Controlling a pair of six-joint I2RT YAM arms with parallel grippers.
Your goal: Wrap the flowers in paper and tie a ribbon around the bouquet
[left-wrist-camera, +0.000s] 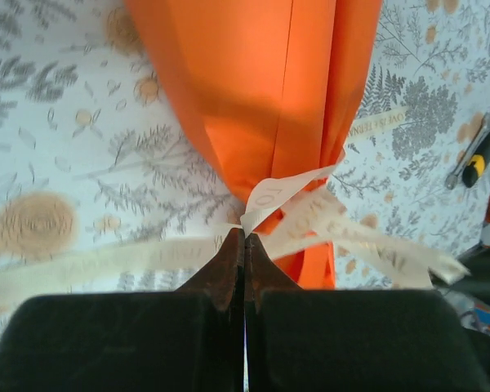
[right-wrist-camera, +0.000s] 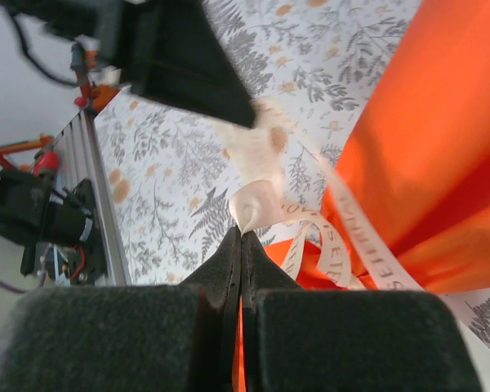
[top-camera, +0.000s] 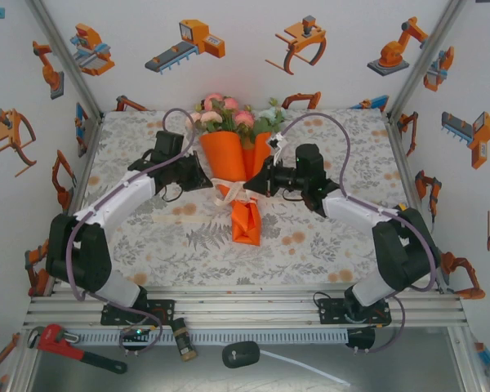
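The bouquet lies mid-table: an orange paper (top-camera: 229, 159) cone with its narrow end toward me, and the pink and cream flowers (top-camera: 227, 113) at its far, wide end. The cream ribbon (top-camera: 227, 194) goes round the cone's waist. From the left, my left gripper (top-camera: 210, 183) meets that waist. In the left wrist view the left gripper (left-wrist-camera: 245, 233) is shut on the ribbon (left-wrist-camera: 279, 193) beside the paper (left-wrist-camera: 269, 90). My right gripper (top-camera: 253, 184) comes in from the right. Seen from its own wrist, the right gripper (right-wrist-camera: 242, 233) is shut on a ribbon (right-wrist-camera: 258, 204) loop next to the paper (right-wrist-camera: 441, 147).
The fern-patterned tablecloth (top-camera: 327, 237) covers the table, with printed walls on three sides. An aluminium rail (top-camera: 245, 304) runs along the near edge. Below it lie a red pipe wrench (top-camera: 61, 343) and a black plug (top-camera: 241, 354) on a white cable.
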